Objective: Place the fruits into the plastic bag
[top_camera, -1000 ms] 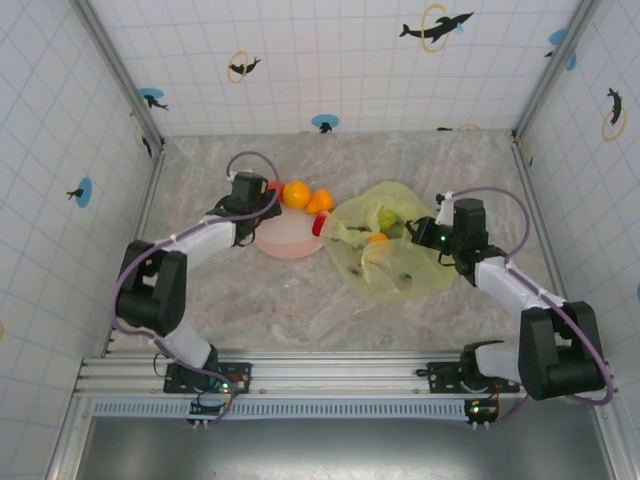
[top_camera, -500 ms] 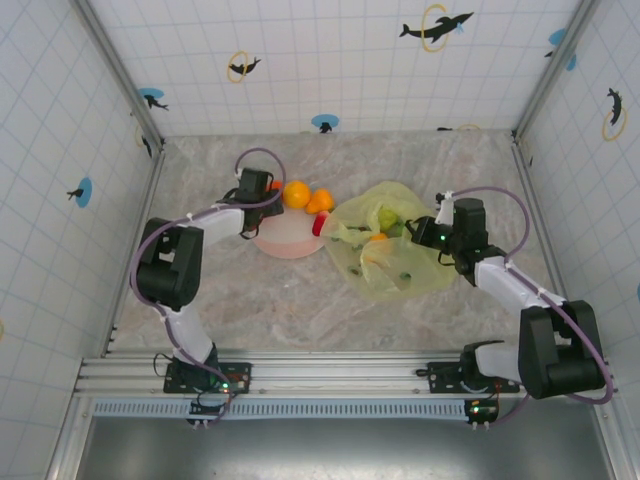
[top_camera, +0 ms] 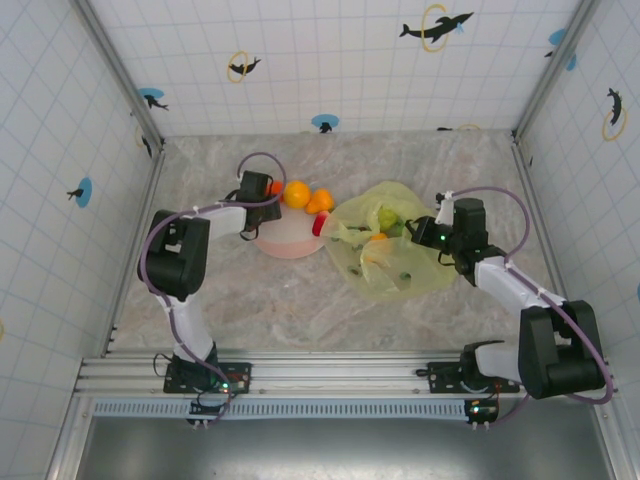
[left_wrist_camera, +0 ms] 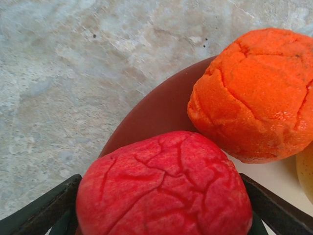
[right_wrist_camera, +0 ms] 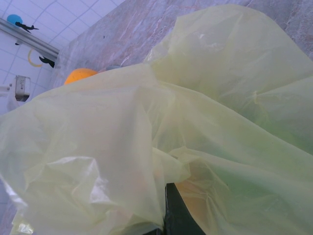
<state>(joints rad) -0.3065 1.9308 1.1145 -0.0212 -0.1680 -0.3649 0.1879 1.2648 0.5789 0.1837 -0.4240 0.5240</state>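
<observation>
Left gripper straddles a red fruit on the plate's rim, fingertips cut off, grip unclear. Right gripper, closed, pinches the plastic bag on the tabletop; its folds blur a green fruit inside.

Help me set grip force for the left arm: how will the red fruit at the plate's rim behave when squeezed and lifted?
The red fruit looks matte and cracked like foam, so it is probably light, slightly squashy and not slippery. Its rounded shape could roll off the plate if nudged. It sits close to the orange fruit, which may get bumped.
</observation>
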